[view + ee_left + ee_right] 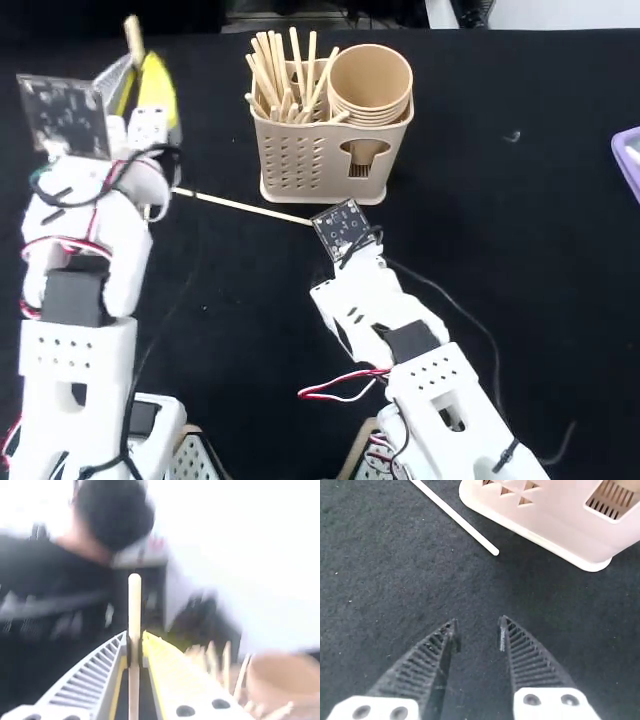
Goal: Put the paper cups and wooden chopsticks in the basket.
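L end effector clamped on chopstick; R end effector apart nr basket.

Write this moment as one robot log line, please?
left pincer: shut on upright chopstick | right pincer: open, empty | loose chopstick: on table beside basket

Even overhead light in the high view; the left wrist view is blown out.
No glare off the matte black tabletop. The beige perforated plastic basket drops only a faint, soft shadow beside its base. Behind the pale wooden chopstick, the upper right background is washed to white.
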